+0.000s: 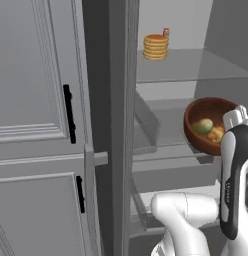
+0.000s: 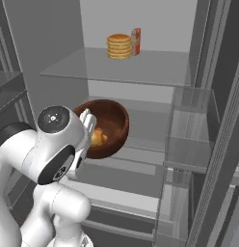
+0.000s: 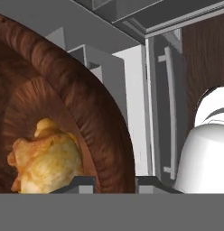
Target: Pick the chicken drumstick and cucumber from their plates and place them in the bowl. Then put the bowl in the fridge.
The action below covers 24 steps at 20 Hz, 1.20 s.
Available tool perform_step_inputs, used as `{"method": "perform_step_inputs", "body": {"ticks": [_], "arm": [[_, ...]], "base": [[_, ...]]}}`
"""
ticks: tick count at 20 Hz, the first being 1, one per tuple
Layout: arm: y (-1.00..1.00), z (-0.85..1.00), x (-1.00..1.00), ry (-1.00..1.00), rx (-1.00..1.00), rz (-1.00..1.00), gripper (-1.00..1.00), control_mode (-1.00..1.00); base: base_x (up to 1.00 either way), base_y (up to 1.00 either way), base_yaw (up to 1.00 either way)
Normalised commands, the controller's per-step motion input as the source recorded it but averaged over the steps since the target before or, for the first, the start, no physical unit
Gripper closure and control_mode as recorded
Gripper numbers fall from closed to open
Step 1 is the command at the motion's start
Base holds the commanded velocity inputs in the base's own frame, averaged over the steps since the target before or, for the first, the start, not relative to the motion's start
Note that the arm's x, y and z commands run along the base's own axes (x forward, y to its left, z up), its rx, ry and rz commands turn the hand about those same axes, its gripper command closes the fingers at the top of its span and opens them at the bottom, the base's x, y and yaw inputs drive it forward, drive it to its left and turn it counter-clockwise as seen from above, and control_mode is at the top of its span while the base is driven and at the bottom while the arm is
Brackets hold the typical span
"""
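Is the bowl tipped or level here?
Tipped. The bowl shows its inside toward both base cameras, rim well off horizontal, with the cucumber and drumstick lying inside it.

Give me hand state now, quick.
Hand: closed on the rim of the bowl, carried tilted inside the open fridge.

Upper shelf (image 2: 140, 67) is bare beside the pancake stack (image 2: 119, 46) and carton (image 2: 136, 41)
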Motion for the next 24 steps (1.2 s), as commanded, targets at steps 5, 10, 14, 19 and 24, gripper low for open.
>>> {"method": "perform_step_inputs", "body": {"ticks": [5, 10, 14, 19, 24], "arm": [[0.0, -0.01, 0.07, 0.0, 0.0, 0.0, 1.0, -1.0], [0.0, -0.29, 0.69, 0.0, 0.0, 0.04, 1.0, -1.0], [-0.03, -0.56, 0.63, 0.0, 0.0, 0.17, 1.0, -1.0], [-0.03, -0.61, 0.67, -0.01, 0.15, 0.2, 1.0, -1.0], [0.07, -0.39, 0.57, -0.03, 0.04, 0.02, 1.0, -1.0]], "base": [[0.54, -0.11, 0.0], [0.0, 0.0, 0.0], [0.0, 0.0, 0.0], [0.0, 0.0, 0.0], [0.0, 0.0, 0.0]]}}
